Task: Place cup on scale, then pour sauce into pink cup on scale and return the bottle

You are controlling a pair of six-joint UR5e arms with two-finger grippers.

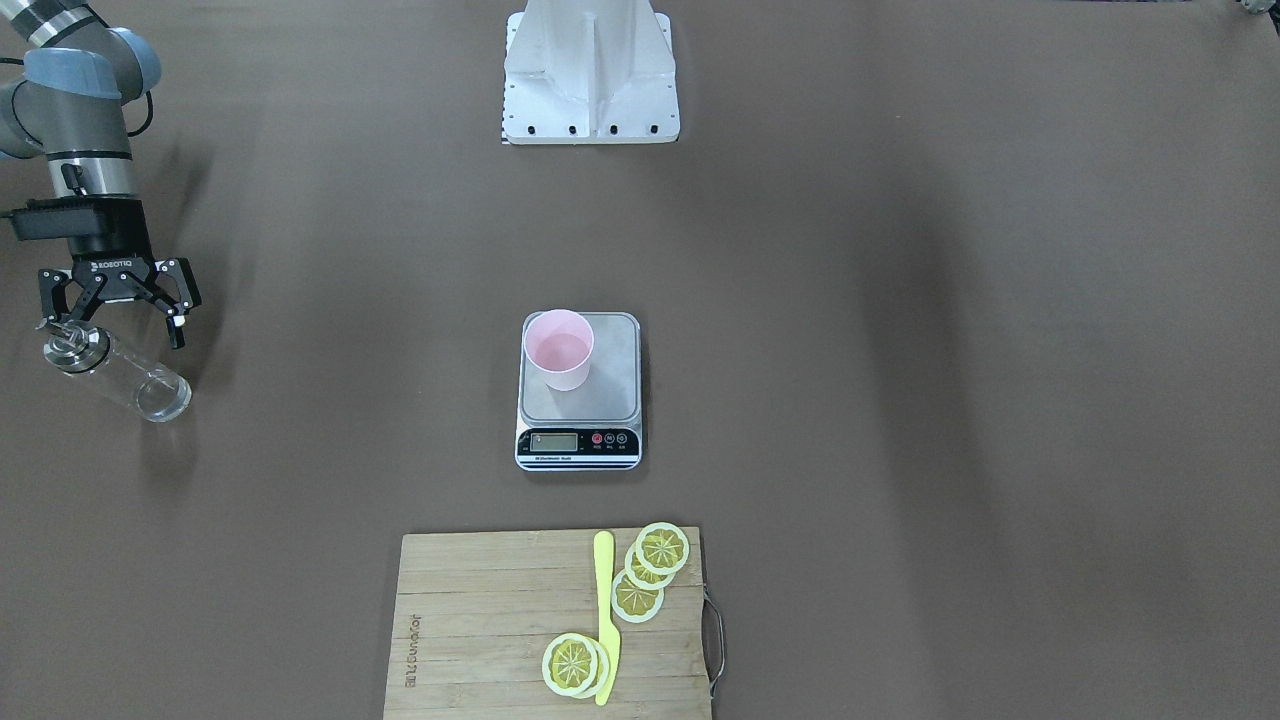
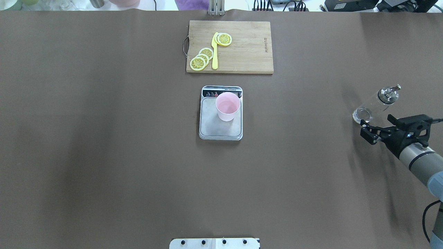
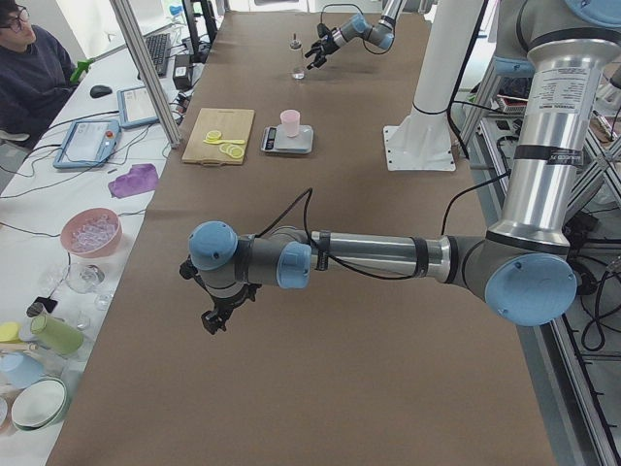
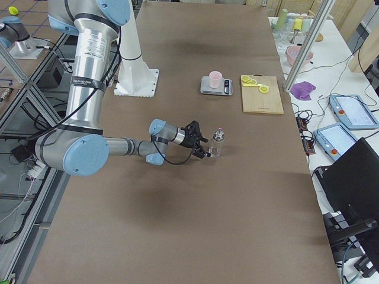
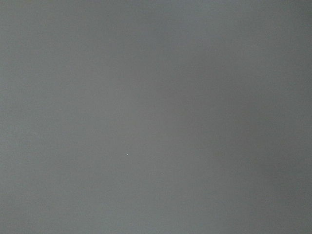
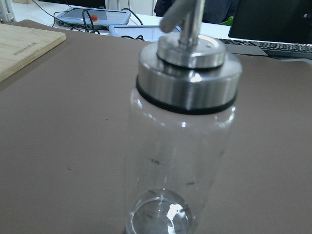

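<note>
Currently I log: pink cup (image 1: 558,348) on scale (image 1: 612,372); glass bottle (image 1: 128,380) upright; right jaws spread beside it; left jaws, cannot tell.

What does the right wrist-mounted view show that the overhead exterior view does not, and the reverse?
Only the wrist view: a tablet and a keyboard in the background. Only the overhead view: the pink cup standing on the scale, lemon slices, and the right claw, open near the glass bottle. Both: that bottle and the bamboo cutting board.
</note>
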